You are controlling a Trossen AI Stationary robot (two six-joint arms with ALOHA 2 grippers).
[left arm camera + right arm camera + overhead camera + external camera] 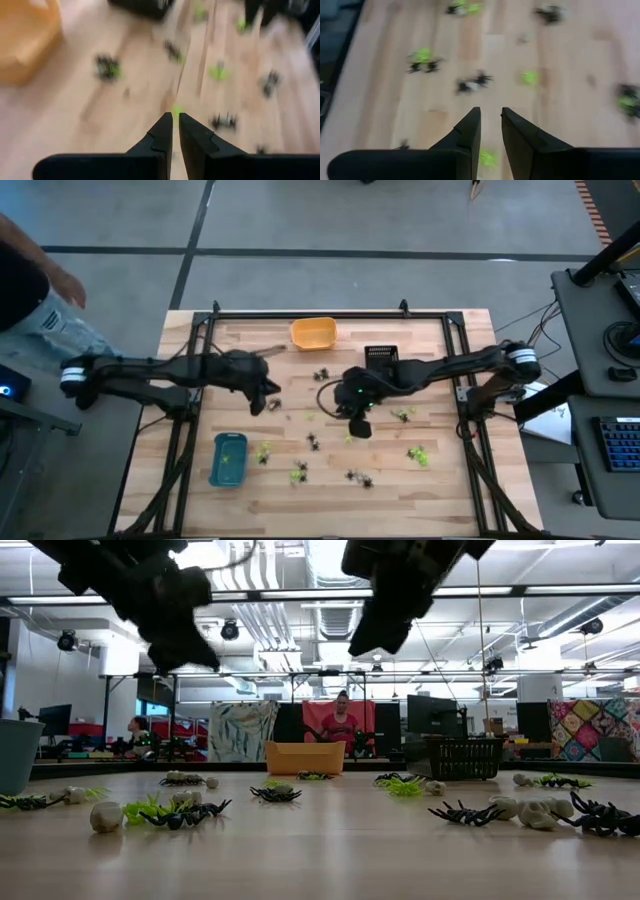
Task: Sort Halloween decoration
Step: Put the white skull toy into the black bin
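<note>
Small green, black and whitish trinkets (312, 442) lie scattered on the wooden table (440, 480) in front of the orange tray (313, 332). The left gripper (271, 387) hovers near that tray, fingers closed and empty. The right gripper (358, 426) hangs farther from it, above the trinkets, fingers slightly apart, holding nothing.

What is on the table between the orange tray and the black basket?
In the high view, one small cluster of black spider trinkets lies between the orange tray and the black basket; otherwise bare wood.
</note>
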